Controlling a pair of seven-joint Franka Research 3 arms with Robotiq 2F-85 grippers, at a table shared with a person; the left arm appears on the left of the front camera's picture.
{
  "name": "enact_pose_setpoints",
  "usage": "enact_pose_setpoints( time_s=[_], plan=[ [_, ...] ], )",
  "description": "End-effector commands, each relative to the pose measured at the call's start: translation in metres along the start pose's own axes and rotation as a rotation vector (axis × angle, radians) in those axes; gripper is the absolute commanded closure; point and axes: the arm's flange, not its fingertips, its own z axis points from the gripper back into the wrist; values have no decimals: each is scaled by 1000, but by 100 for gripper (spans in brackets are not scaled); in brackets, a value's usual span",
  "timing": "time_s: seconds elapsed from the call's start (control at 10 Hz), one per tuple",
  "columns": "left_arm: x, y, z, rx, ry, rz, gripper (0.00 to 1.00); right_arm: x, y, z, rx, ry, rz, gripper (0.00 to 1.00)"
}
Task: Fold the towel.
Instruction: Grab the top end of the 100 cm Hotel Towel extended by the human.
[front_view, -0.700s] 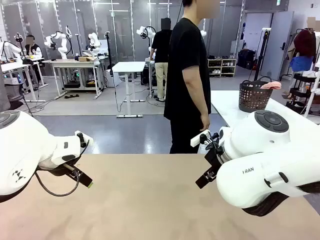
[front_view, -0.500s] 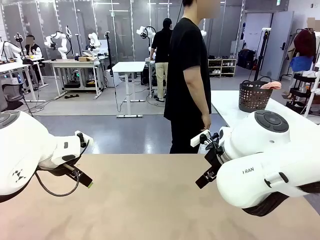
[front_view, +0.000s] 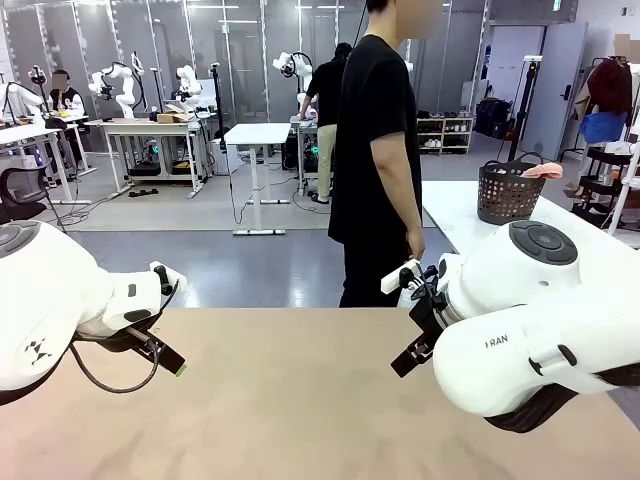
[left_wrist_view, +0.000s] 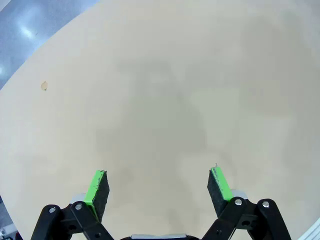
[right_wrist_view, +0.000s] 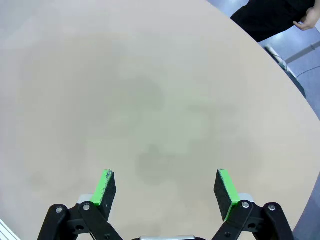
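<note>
I see the towel (front_view: 541, 170) far off at about two o'clock in my front camera. It is a salmon-pink, crumpled bundle in the top of a dark basket (front_view: 508, 195), poking over the rim toward three o'clock. The basket stands on a white counter (front_view: 470, 225). Its weave is too small to make out.

left gripper (left_wrist_view: 159, 182): jaws spread wide, hovering; right gripper (right_wrist_view: 165, 186): jaws spread wide, hovering

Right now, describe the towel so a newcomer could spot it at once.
Find the white table behind the robot's right arm. A dark basket stands on it. The towel is the salmon-pink cloth bunched at its rim, the only pink thing there.
</note>
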Motion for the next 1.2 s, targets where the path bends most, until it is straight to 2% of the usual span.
enact_pose_setpoints(
  time_s=[0.0, 0.1, 0.3, 0.5, 0.6, 0.8, 0.9, 1.0, 1.1],
  plan=[
    [0, 0, 0, 0, 0, 1, 0, 0, 0, 0, 0, 0, -2, 0],
    [0, 0, 0, 0, 0, 0, 0, 0, 0, 0, 0, 0, 0, 0],
    [15, 10, 39, -103, 23, -12, 0, 25, -26, 52, 27, -28, 4, 0],
    [17, 32, 89, -231, -34, 55, 0, 39, -62, 99, 169, -89, -68, 0],
    [9, 44, 114, -359, -49, 68, 0, 36, -78, 120, 273, -90, -95, 0],
    [-21, 82, 152, -737, -10, 76, 0, 12, -121, 157, 566, -123, -167, 0],
    [-40, 106, 165, -902, -89, 89, 0, -6, -144, 168, 707, -146, -189, 0],
    [-66, 128, 180, -997, -156, 104, 0, -30, -156, 178, 778, -195, -258, 0],
    [-102, 141, 187, -1123, -256, 130, 0, -63, -155, 184, 810, -221, -267, 0]
  ],
)
